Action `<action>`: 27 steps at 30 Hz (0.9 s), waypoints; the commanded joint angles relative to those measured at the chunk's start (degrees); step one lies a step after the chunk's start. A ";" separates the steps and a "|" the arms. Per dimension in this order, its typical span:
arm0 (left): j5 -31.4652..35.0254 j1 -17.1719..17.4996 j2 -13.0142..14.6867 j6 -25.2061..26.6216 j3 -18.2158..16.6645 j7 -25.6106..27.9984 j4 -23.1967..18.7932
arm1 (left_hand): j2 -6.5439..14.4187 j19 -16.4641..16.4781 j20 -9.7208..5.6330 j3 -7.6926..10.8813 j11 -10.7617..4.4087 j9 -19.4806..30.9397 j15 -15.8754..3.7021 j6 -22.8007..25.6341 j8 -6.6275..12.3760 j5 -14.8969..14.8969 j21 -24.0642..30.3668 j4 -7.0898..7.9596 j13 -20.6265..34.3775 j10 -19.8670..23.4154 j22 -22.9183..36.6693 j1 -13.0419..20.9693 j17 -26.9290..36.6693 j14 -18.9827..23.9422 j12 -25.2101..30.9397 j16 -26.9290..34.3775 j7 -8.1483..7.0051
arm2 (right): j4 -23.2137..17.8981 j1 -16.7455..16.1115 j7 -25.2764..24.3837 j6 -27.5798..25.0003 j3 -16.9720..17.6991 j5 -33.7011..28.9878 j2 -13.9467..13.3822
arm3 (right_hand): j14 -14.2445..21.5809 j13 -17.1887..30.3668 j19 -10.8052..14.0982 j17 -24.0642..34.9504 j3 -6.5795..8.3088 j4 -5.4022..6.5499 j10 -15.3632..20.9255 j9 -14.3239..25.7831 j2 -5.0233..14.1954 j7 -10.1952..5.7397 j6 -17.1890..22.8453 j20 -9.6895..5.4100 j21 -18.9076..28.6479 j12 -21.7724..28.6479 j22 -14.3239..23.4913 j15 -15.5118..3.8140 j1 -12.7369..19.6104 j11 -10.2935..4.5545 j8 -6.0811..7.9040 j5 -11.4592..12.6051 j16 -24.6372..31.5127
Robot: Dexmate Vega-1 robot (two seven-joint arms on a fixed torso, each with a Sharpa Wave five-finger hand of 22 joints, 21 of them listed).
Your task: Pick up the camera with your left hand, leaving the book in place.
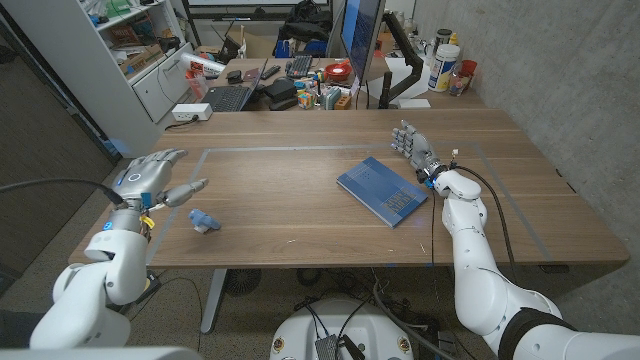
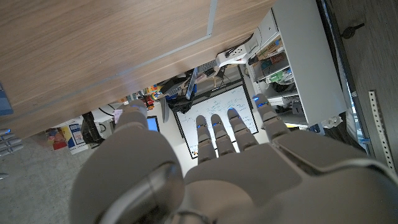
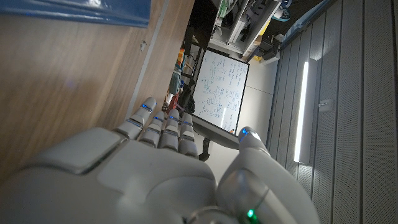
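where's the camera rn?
Head view: the camera sits on the table's left side near the front edge, just right of the open left hand, untouched. The book lies well off to its right.

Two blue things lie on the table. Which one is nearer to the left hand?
The small blue camera, just beside the left hand; the flat blue book lies near the right hand.

wooden table (image 1: 300,205) | blue book (image 1: 381,189) | small blue camera (image 1: 203,220)
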 commanded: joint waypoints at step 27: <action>3.57 0.31 0.52 6.74 4.41 -4.75 -1.63 | -0.71 6.45 -0.08 -1.25 0.13 0.17 -0.30 0.23 -1.07 0.30 1.77 -0.28 0.37 0.76 0.33 1.35 0.22 2.69 -0.22 0.36 -0.61 | -0.46 0.03 0.56 0.11 0.42 0.47 -0.25 | 0.49 0.31 0.51 0.29 -0.35 -0.06 0.52 0.13 0.67 -0.26 0.13 -1.09 -0.84 -0.23 0.09 0.24 -0.08 -0.19 0.12 0.39 0.00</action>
